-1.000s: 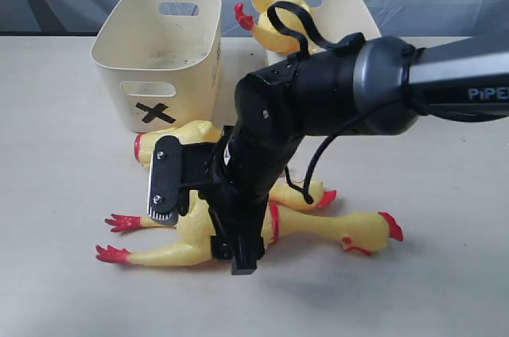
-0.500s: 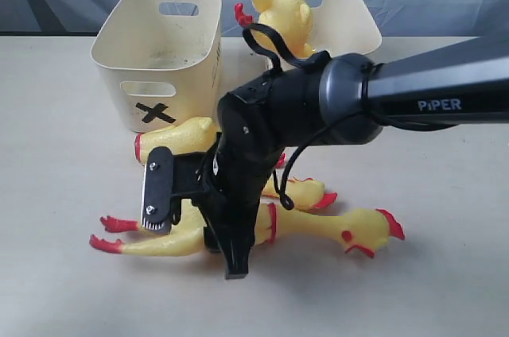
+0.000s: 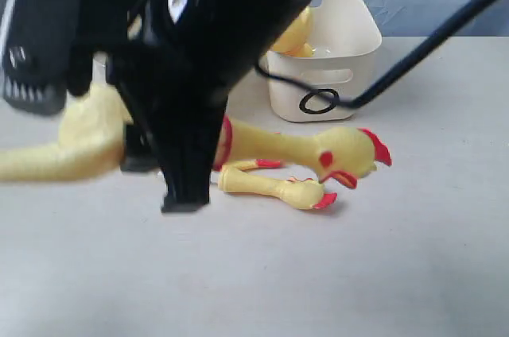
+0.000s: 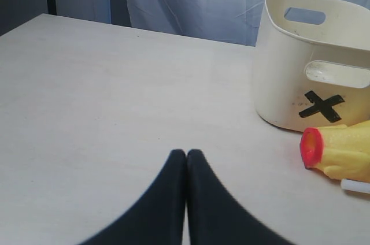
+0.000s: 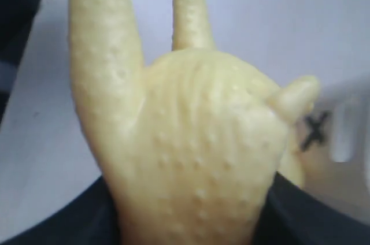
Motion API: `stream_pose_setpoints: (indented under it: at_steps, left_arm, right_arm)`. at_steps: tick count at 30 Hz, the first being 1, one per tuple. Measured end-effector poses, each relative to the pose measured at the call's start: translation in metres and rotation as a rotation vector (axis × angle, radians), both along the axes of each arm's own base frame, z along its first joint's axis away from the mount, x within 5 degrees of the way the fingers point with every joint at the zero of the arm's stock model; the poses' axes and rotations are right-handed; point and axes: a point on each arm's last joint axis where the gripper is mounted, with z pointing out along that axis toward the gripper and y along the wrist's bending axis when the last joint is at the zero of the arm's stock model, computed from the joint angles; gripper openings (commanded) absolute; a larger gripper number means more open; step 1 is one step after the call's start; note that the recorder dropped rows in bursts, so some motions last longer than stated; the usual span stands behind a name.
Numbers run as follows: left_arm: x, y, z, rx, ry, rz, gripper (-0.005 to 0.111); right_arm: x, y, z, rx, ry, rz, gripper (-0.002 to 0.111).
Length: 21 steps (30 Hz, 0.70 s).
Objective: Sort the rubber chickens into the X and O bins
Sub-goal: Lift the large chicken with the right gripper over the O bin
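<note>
Yellow chicken hangs over the desk's middle, clamped at the body by the right claw; the left claw is clenched, empty. The chicken's drooping neck could snag the rim of the O bin at the far edge and slip free.

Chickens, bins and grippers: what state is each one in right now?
Left gripper: shut, empty.
Right gripper: shut on whole chicken.
Head-and-neck piece: lying on table.
X bin: upright, inside hidden.
Headless body: lying beside X bin.
O bin: upright, second chicken inside.
</note>
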Motion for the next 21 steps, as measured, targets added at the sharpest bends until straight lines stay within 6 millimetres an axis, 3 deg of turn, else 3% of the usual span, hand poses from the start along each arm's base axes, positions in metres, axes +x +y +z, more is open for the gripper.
stream_pose_setpoints:
  at_steps: [5,10,15,21]
  left_arm:
    - [0.0,0.0,0.0,0.0,0.0,0.0,0.0]
    - [0.0,0.0,0.0,0.0,0.0,0.0,0.0]
    - [0.0,0.0,0.0,0.0,0.0,0.0,0.0]
    - [0.0,0.0,0.0,0.0,0.0,0.0,0.0]
  right_arm:
    - [0.006,-0.028,0.062,0.276,-0.154,-0.197,-0.001]
    - [0.034,-0.063,0.087,0.371,-0.294,-0.367,-0.001]
    - [0.074,-0.091,0.084,0.461,-0.394,-0.525,-0.001]
    - [0.105,-0.137,0.044,0.611,-0.332,-0.789,-0.001]
